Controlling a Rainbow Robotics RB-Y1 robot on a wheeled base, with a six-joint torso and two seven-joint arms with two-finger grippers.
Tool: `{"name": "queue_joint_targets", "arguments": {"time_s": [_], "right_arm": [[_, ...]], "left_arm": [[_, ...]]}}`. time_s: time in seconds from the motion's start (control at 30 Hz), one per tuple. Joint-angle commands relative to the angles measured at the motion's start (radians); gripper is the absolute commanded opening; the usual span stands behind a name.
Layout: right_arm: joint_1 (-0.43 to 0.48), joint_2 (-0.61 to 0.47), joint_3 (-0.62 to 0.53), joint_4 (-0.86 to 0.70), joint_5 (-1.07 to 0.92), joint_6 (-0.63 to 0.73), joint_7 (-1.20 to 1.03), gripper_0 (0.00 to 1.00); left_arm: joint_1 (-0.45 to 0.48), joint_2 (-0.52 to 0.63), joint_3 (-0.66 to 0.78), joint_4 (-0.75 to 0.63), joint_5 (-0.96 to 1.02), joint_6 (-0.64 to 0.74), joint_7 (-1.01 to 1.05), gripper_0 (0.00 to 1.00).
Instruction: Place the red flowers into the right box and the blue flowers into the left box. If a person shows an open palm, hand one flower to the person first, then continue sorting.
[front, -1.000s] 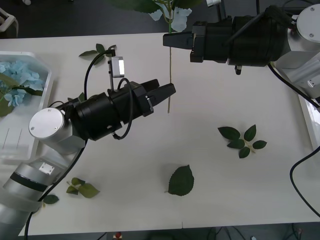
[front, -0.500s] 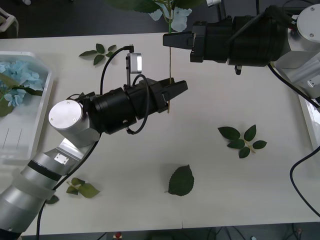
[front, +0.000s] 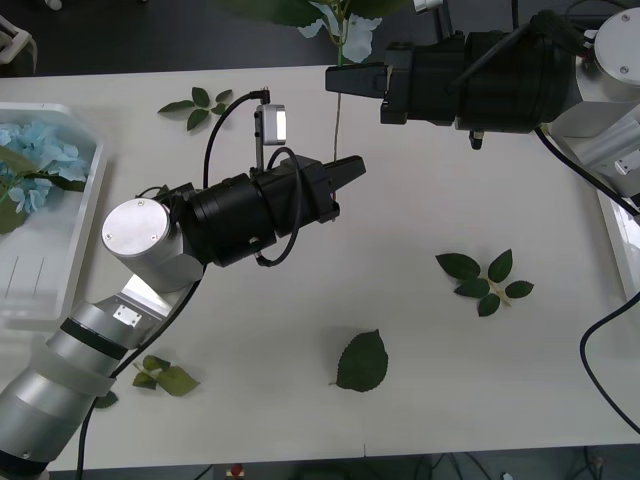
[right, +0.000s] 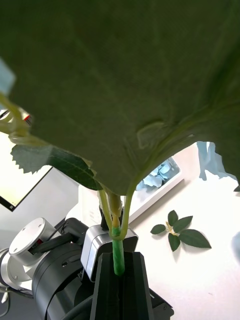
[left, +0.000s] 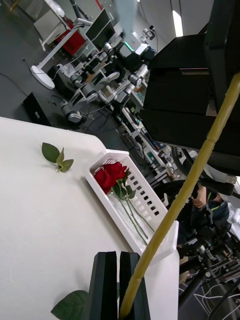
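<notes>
Blue flower (front: 345, 30) hung over the tabletop (front: 420, 330), its stem pinched by right gripper (front: 336, 82) jaws and, it seemed, left gripper (front: 345, 172) jaws. Right should release gently.
</notes>
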Motion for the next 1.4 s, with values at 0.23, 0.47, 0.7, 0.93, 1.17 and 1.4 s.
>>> {"name": "queue_joint_targets", "arguments": {"time_s": [0.23, 0.47, 0.7, 0.93, 1.17, 1.4], "right_arm": [[-0.037, 0.011, 0.003, -0.036, -0.045, -0.011, -0.002, 0.91], [-0.037, -0.007, 0.002, -0.036, -0.048, -0.015, 0.017, 1.00], [-0.037, -0.088, 0.002, -0.015, -0.047, 0.057, 0.046, 1.00], [-0.037, -0.219, 0.002, 0.074, -0.035, 0.226, 0.237, 1.00], [-0.037, -0.358, 0.003, 0.096, 0.054, 0.377, 0.419, 1.00], [0.012, -0.411, 0.003, 0.103, 0.030, 0.413, 0.452, 1.00]], "left_arm": [[-0.039, 0.040, -0.015, -0.017, 0.039, -0.011, 0.026, 0.00], [-0.029, 0.210, -0.012, -0.051, 0.112, 0.003, 0.031, 0.00], [0.092, 0.333, 0.179, -0.085, 0.069, 0.238, 0.045, 0.00], [0.275, 0.410, 0.502, -0.184, -0.053, 0.512, 0.078, 0.00], [0.435, 0.473, 0.867, -0.241, -0.174, 0.821, 0.227, 0.00], [0.559, 0.529, 1.100, -0.241, -0.320, 0.969, 0.258, 0.00]]}}
